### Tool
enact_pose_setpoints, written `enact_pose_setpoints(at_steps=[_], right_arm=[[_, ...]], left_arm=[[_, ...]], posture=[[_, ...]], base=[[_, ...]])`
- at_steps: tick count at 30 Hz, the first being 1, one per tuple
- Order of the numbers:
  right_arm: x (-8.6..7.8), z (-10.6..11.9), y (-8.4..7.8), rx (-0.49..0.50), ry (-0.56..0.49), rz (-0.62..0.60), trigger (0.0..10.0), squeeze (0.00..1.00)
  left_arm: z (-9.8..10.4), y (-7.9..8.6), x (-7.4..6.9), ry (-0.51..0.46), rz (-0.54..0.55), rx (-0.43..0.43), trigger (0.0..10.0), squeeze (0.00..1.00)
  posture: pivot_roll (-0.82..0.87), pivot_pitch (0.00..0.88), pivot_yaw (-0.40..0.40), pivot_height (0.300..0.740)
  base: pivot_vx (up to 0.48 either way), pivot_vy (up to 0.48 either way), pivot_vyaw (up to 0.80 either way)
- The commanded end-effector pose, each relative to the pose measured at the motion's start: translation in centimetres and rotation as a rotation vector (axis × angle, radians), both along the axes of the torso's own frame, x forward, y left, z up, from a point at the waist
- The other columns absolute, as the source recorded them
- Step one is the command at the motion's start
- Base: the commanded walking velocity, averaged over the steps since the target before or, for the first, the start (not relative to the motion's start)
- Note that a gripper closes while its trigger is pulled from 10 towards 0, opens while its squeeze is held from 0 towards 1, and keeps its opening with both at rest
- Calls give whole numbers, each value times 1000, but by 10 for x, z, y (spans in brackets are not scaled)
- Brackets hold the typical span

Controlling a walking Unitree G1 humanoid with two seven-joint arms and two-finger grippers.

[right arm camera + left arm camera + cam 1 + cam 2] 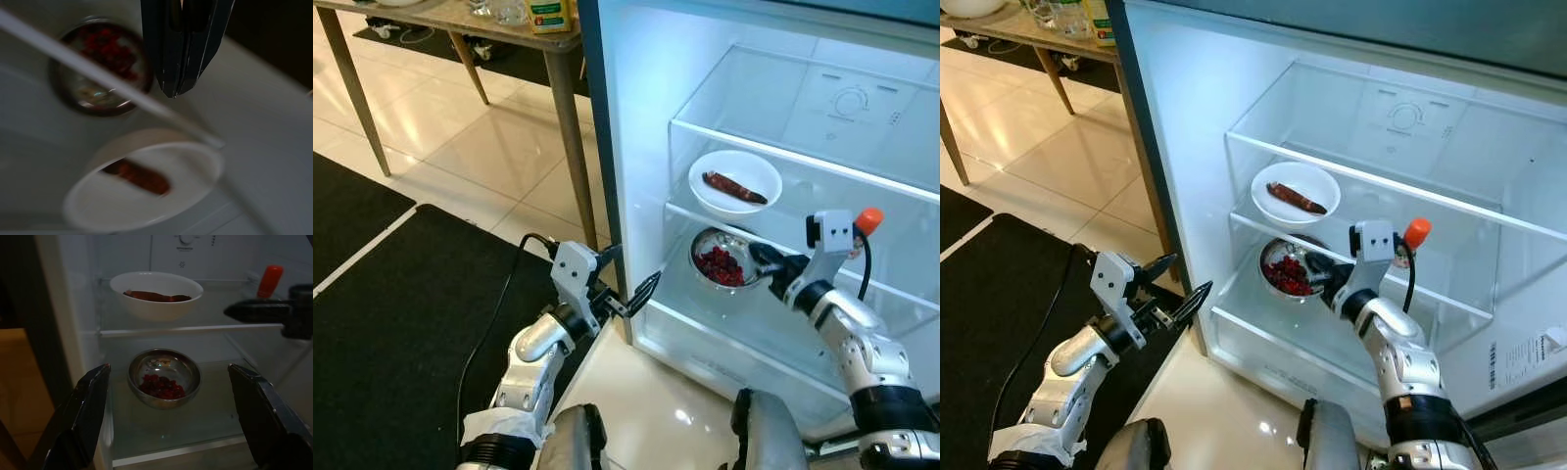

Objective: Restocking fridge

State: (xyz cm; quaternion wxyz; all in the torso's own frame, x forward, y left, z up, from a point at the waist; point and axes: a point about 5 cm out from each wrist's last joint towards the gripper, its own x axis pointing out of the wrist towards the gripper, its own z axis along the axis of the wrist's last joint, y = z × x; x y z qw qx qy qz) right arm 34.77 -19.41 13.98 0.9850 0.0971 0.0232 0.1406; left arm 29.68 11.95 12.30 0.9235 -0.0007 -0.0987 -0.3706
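Note:
The fridge stands open. On its middle glass shelf point(803, 162) rests a white bowl point(734, 181) holding one long dark red piece. One shelf lower sits a steel bowl point(722, 259) of small red bits. My right gripper point(759, 257) reaches inside the fridge, shut and holding nothing, just right of the steel bowl's rim. The right wrist view has its fingers point(173, 73) pressed together beside the steel bowl. My left gripper point(631, 279) hangs open outside the fridge at its left front edge, pointing at the steel bowl point(164, 377).
A wooden table point(460, 22) with bottles stands behind on the left, its leg point(573, 147) close to the fridge's left wall. A black mat point(391, 323) covers the floor on the left, with pale tiles beyond. The top shelf of the fridge is bare.

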Motion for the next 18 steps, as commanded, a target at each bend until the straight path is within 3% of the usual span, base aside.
enact_pose_setpoints(at_steps=[1,2,6,9,18], right_arm=[[4,-5,2,12,17,-55,7020,0],[6,-4,4,5,15,-55,10000,0],[9,-4,8,-22,14,-57,10000,0],[24,-4,11,-92,38,-165,10000,0],[37,-3,23,-143,73,-269,10000,0]], left_arm=[[-5,-1,-2,17,-4,-1,10000,0],[-6,-2,-3,17,-5,-2,10000,0],[-6,-3,-3,17,-6,-3,10000,0],[-5,-3,-4,14,-2,-8,10000,0],[-4,1,-7,26,10,-33,10000,0]], posture=[[-54,184,44,536],[-52,185,42,536],[-50,189,40,536],[-46,201,38,536],[-31,225,30,536]], base=[[0,0,0],[0,0,0],[0,0,0],[0,0,0],[0,0,0]])
